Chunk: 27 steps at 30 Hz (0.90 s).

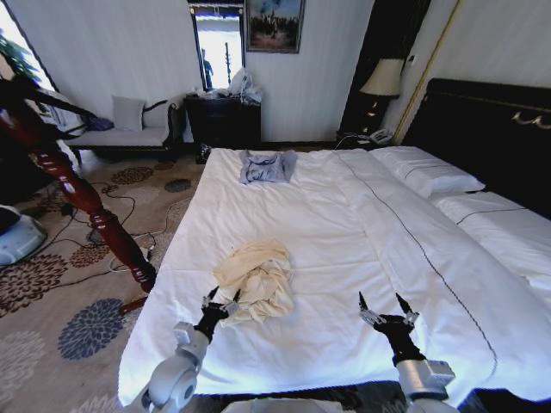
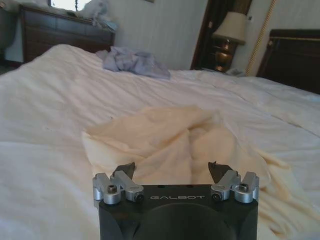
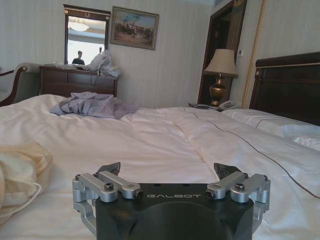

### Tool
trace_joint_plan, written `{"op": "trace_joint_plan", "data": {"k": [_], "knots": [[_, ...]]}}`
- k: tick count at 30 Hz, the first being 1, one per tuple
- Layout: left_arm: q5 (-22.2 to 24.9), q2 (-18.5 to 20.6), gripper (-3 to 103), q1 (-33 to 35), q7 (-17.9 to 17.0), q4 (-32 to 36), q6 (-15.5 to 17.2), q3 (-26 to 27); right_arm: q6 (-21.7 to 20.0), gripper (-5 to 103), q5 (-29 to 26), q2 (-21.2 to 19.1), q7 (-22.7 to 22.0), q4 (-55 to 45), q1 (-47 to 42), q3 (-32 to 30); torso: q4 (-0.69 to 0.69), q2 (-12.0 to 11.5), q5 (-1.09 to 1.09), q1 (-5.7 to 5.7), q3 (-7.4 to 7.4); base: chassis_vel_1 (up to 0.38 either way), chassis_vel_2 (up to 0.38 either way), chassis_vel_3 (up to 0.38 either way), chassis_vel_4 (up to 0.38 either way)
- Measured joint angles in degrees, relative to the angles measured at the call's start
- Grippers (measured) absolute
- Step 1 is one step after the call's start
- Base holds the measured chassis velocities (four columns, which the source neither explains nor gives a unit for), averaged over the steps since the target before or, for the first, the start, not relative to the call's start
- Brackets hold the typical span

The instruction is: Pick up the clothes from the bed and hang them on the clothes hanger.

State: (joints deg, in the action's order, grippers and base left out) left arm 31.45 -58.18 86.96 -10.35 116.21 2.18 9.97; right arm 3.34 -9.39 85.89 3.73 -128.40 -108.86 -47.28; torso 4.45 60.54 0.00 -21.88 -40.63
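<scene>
Cream crumpled clothes (image 1: 256, 280) on smooth bed (image 1: 344, 258) touch spread left pincer (image 1: 221, 301).

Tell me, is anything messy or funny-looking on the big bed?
Yes. The cream-yellow clothes lie crumpled in a heap near the foot of the bed, right by the open left gripper. A small grey-blue garment sits bunched up at the far edge. The right gripper hovers open over bare sheet.
</scene>
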Motion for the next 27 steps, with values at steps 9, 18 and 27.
{"op": "trace_joint_plan", "data": {"k": [9, 18, 27], "knots": [[-0.7, -0.5, 63, -2.3, -1.9, -2.2, 0.7, -1.2, -0.2, 100, 0.0, 0.3, -0.4, 0.5, 0.3, -0.2, 0.01, 0.0, 0.0, 0.0, 0.0, 0.0, 0.0, 0.0, 0.0], [-1.6, -0.8, 25, -0.2, -1.7, -1.1, 0.0, 0.7, -0.2, 100, -0.5, 0.4, -0.7, 0.9, 1.1, -0.6, 0.01, 0.0, 0.0, 0.0, 0.0, 0.0, 0.0, 0.0, 0.0], [-1.5, -0.4, 2, 0.1, -1.5, -0.8, -0.5, 2.0, -0.2, 100, -0.6, 0.1, -1.0, 1.1, 1.1, -0.6, 0.01, 0.0, 0.0, 0.0, 0.01, 0.0, 0.0, 0.0, 0.0]]}}
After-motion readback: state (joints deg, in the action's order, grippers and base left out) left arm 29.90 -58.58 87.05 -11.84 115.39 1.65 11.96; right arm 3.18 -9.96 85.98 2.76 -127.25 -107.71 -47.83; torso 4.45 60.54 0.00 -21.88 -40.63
